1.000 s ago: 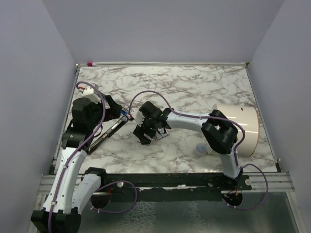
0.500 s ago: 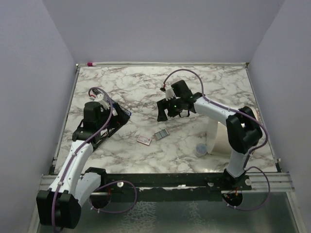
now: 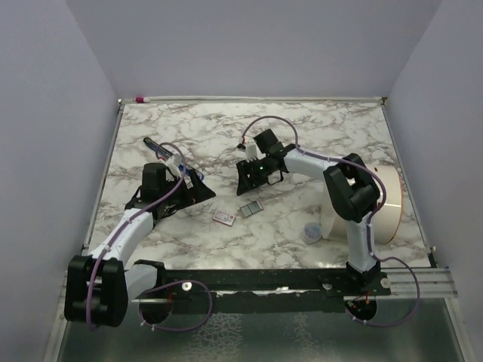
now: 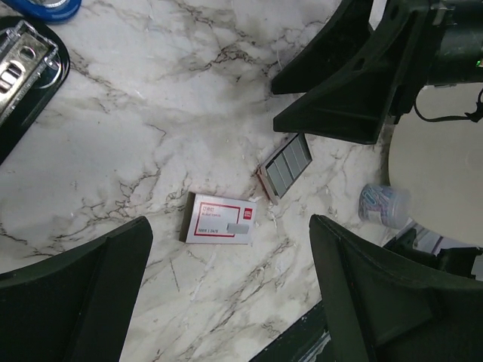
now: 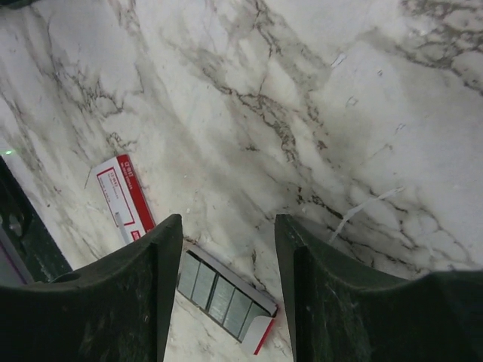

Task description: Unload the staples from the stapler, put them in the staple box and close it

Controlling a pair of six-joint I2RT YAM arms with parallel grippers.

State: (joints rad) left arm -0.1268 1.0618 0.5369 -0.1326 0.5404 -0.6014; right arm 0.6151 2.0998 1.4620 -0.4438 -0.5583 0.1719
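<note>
The stapler [image 4: 21, 59] lies opened at the top left of the left wrist view, its silvery channel showing in a dark body. In the top view my left arm covers it. Several grey strips of staples [image 5: 221, 289] fill a small open tray [image 4: 285, 164] on the marble. Beside it lies a white box with red marks [image 3: 224, 217], a short grey strip on top of it. My left gripper [image 4: 230, 220] hovers wide open over that box, holding nothing. My right gripper [image 5: 228, 219] hangs open just behind the tray, nothing between its fingers [image 3: 250, 175].
A wide white roll [image 3: 385, 197] stands at the right. A small clear cup of coloured clips [image 3: 311, 232] sits in front of it. A pink-capped marker [image 3: 141, 99] lies along the back edge. A blue object [image 4: 45, 6] sits beside the stapler.
My right gripper has moved away from the tray and box and drawn back behind them, its jaws now narrower. My left arm has stretched lower along the table toward the box.
</note>
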